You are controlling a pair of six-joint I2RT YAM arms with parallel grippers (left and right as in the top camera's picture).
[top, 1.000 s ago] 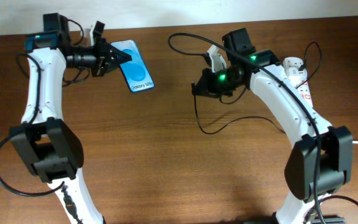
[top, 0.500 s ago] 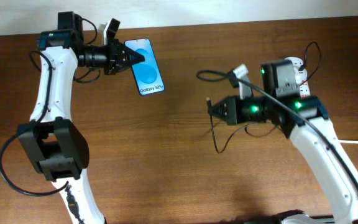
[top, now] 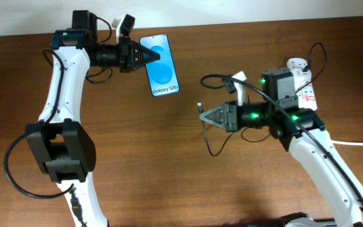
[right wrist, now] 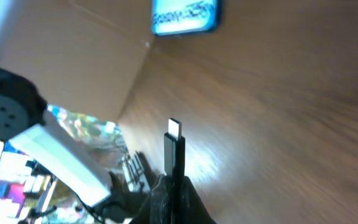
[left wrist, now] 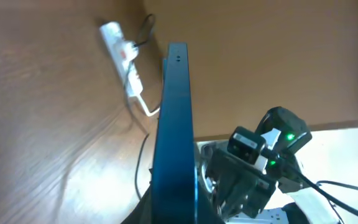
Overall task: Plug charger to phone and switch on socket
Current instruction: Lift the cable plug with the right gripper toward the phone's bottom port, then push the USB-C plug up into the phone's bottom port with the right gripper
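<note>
The phone shows its blue screen upward and hangs above the table's far left-centre. My left gripper is shut on its left edge. In the left wrist view the phone is edge-on between the fingers of my left gripper. My right gripper is shut on the charger, whose black connector tip sticks up from the gripper and points toward the phone, still well apart from it. The white socket lies at the far right, also seen as the socket.
The charger's thin black cable loops over the table below the right gripper and arcs back under the right arm. The socket's thick white cord runs off to the right edge. A pale wall borders the table's far edge.
My left arm has carried the phone to the right. My right arm swung the charger toward the near side, then slightly left, now aimed at the phone. Both grips held.
</note>
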